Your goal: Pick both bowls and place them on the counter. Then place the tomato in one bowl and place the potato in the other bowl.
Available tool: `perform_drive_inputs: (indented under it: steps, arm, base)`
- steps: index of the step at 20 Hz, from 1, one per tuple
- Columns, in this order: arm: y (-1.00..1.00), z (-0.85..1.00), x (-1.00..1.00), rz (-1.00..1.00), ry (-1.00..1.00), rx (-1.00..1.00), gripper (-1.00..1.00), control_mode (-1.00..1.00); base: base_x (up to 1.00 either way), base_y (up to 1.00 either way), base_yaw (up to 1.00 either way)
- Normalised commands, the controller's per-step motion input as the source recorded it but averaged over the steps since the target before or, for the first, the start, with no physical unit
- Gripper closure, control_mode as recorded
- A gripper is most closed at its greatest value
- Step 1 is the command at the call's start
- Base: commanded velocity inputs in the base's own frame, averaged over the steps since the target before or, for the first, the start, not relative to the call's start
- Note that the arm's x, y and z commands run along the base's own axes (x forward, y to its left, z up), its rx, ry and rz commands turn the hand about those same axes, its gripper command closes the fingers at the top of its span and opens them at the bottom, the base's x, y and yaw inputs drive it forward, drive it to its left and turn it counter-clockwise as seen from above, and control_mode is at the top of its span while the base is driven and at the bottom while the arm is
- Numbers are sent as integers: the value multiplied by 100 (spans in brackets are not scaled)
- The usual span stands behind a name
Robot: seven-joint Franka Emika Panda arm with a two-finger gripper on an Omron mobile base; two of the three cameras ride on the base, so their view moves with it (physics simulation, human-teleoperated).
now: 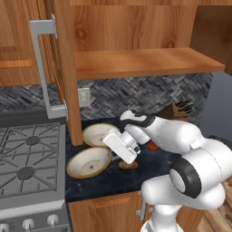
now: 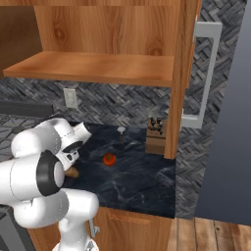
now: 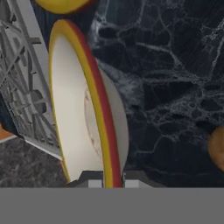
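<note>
Gripper: the gripper [image 3: 107,183] is closed on the rim of the near bowl [image 1: 89,161]; in the hand view one fingertip sits on each side of the yellow and red rim, pinching it. From the left base view the fingers themselves are hidden behind the white hand.
Near bowl: on or just above the counter [image 2: 132,181], right beside the stove [image 1: 27,158]. It looks tilted, the edge under the hand higher. Whether its underside touches the worktop I cannot tell.
Far bowl: the second bowl [image 1: 97,134] lies behind the first, next to the wooden cabinet side [image 1: 68,90]; its right edge is covered by the hand. In the hand view just a sliver of its rim shows at the top edge.
Tomato: the tomato [image 2: 109,159] sits alone on the dark worktop, well clear of the bowls. In the left base view the arm hides most of it, leaving a small red-orange patch.
Potato: the potato [image 1: 128,165] lies on the counter just beside the near bowl, below the hand, partly covered by it. In the right base view the arm's joint blocks most of it, and the hand view cuts it off at the right edge.
Knife block: the knife block [image 2: 156,136] stands at the back of the counter; its handles are too small to make out.
Shelf: the wooden shelf [image 1: 145,62] hangs above the worktop.
</note>
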Motion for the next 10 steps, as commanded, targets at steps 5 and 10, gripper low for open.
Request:
perform_drive_inputs:
  steps: [5, 10]
  arm:
    - [-2, -18, 0, -3, 0, -13, 100, -100]
    - [0, -5, -1, -4, 0, -13, 100, -100]
  base:
    - [0, 0, 0]
    - [0, 0, 0]
